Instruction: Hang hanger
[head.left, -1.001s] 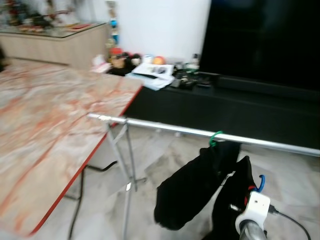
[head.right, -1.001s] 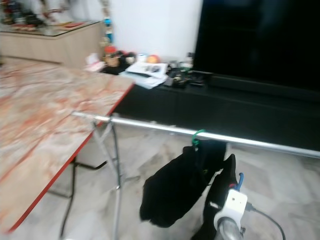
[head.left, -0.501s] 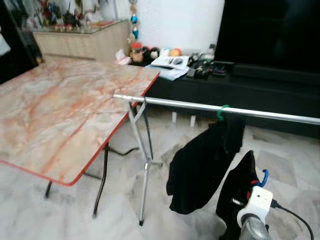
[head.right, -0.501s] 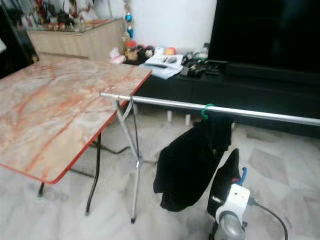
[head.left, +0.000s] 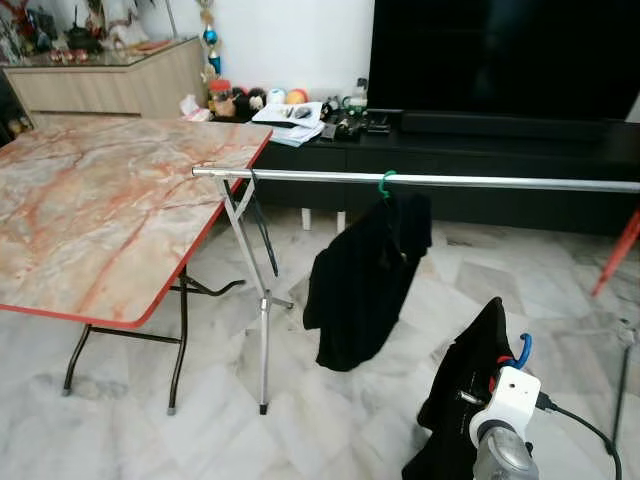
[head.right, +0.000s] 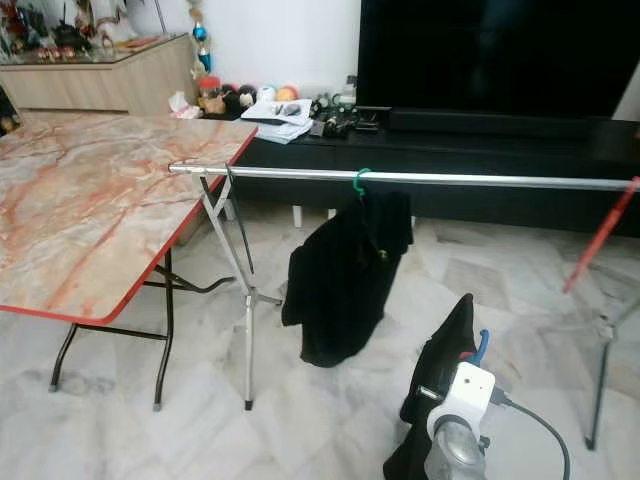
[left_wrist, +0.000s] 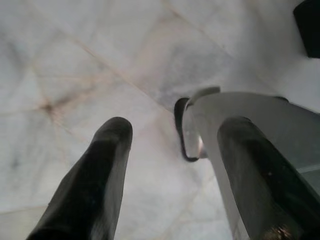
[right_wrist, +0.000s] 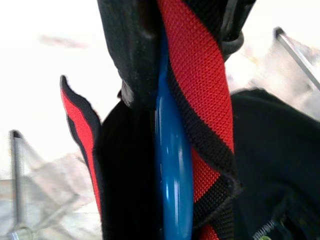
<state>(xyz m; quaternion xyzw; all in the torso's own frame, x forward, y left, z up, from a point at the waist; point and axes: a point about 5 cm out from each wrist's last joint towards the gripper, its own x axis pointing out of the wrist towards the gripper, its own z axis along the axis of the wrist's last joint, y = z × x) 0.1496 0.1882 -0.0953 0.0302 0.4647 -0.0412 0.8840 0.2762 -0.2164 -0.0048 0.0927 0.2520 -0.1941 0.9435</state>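
A silver rail (head.left: 480, 181) runs across the room at chest height. One green hanger (head.left: 384, 183) hangs on it with a black garment (head.left: 360, 280). Low at the right, my right gripper (head.left: 492, 385) is shut on a blue hanger (right_wrist: 172, 165) that carries a black garment (head.left: 462, 385) with a red-and-black strap (right_wrist: 200, 75). The blue hook (head.left: 521, 351) sticks up beside the garment, below and in front of the rail. My left gripper (left_wrist: 175, 127) hangs open over the marble floor with nothing between its fingers.
A marble-topped folding table (head.left: 100, 210) with a red edge stands at the left, beside the rail's crossed stand leg (head.left: 262, 320). Behind the rail are a black TV console (head.left: 480, 150) and a large dark TV (head.left: 500, 50). A red stand leg (head.left: 615, 255) shows at the far right.
The whole view has shifted and drawn back, so more of the rail and floor is in sight. My right gripper still holds the blue hanger low at the right.
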